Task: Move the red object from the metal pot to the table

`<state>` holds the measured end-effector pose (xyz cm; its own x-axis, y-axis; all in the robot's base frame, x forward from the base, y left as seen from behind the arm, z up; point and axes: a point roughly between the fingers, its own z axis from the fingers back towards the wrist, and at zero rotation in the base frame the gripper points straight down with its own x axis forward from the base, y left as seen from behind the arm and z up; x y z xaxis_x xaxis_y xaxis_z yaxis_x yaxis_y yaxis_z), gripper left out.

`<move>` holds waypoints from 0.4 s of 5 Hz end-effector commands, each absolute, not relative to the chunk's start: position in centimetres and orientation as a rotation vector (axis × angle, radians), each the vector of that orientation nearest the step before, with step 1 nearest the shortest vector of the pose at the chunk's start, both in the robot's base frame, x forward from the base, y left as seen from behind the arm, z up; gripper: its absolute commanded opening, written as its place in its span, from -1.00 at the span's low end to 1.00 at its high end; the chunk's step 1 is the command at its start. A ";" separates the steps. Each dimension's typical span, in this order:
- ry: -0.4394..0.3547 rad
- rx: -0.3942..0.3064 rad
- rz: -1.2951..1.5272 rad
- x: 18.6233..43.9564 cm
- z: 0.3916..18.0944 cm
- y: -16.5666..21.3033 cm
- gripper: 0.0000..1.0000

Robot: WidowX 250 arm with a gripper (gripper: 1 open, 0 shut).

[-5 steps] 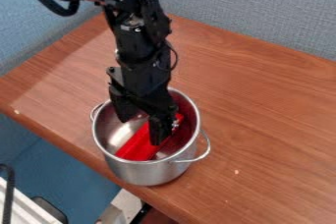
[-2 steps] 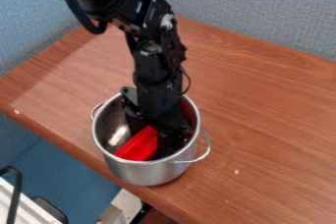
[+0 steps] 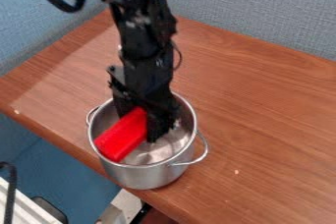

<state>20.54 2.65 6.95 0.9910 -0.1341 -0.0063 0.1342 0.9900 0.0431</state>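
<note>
The hand (image 3: pixel 147 120) points straight down into the metal pot (image 3: pixel 164 164) and pinches 1 end of the red object (image 3: pixel 122 135). The block tilts, its low end still inside the pot, so it can go to the counter (image 3: pixel 262 90).

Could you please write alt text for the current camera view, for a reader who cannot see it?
A black robot arm's pincer reaches into a metal pot beside a tilted red object. The pot stands near the front edge of a wooden table.
</note>
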 end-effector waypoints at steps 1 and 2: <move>-0.032 0.066 -0.051 20.7 8.9 3.8 -1.00; -0.022 0.063 -0.026 20.6 8.1 3.7 -1.00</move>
<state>20.40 3.44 7.78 0.9996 -0.0263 0.0096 0.0257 0.9982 0.0541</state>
